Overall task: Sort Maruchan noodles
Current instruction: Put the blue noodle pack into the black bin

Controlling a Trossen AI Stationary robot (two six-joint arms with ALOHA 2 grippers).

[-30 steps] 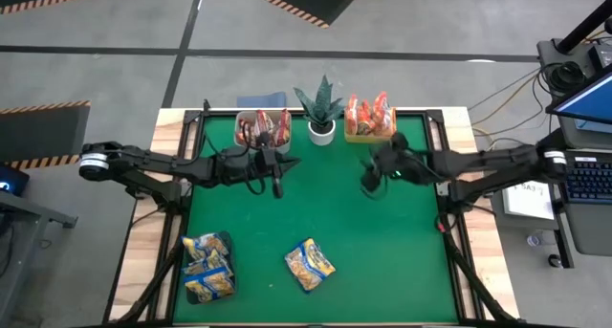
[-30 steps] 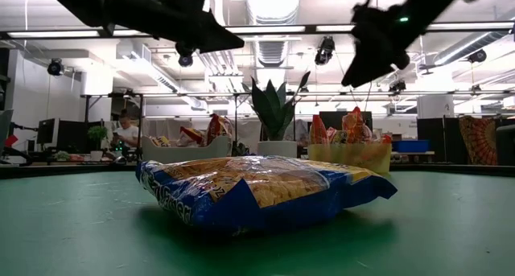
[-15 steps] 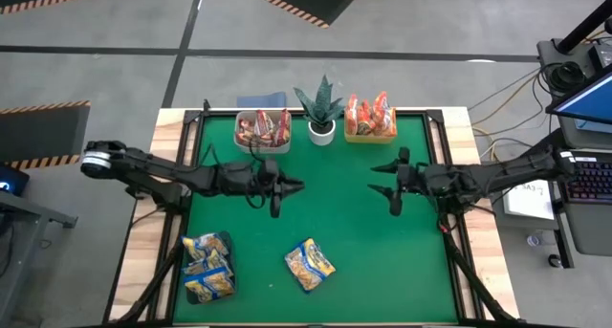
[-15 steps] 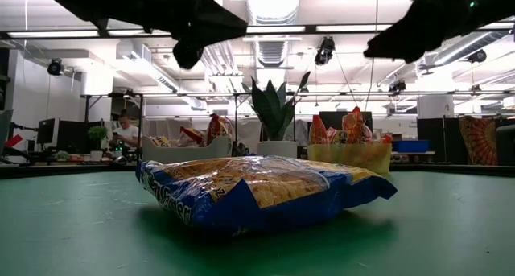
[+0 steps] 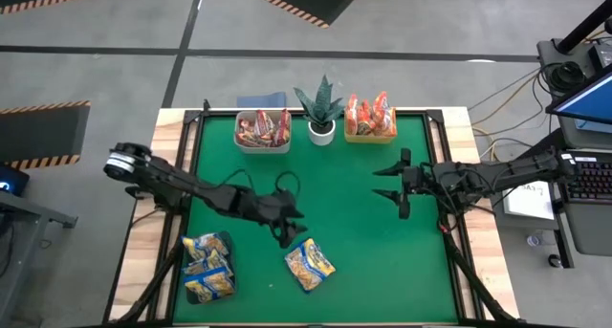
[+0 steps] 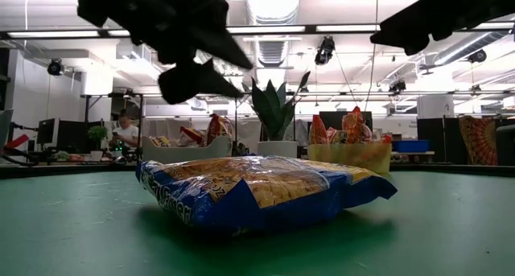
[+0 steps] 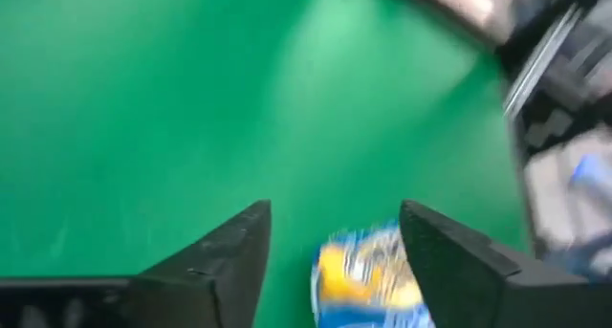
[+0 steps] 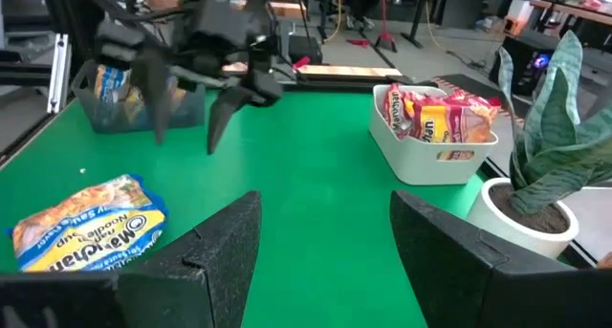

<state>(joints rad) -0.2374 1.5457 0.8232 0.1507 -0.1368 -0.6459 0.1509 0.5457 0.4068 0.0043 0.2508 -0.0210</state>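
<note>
Looking down, we see the green table [image 5: 382,261] with both dark arms reaching in from the sides. Left claw [image 5: 290,229] hangs near the middle front, just above and beside a loose yellow-blue noodle packet [image 5: 309,264]; its fingers [image 7: 215,266] stand apart with nothing between them, and the packet shows past them on the green. Right claw [image 5: 396,183] hovers over the right half, well apart from any packet, jaws spread wide and empty.

At the back edge we count a white bin [image 5: 261,144] holding red-white packets [image 5: 263,127], a potted plant [image 5: 320,108] in the middle, and a yellow bin [image 5: 369,137] with orange-red packets [image 5: 370,115]. Front left corner has a dark bin [image 5: 208,269] with more yellow-blue packets [image 5: 209,273] stacked in it.

From the low view, the loose packet lies flat on the table, filling the foreground, with both bins and the plant behind it. A person [image 6: 125,133] sits far off in the room.
</note>
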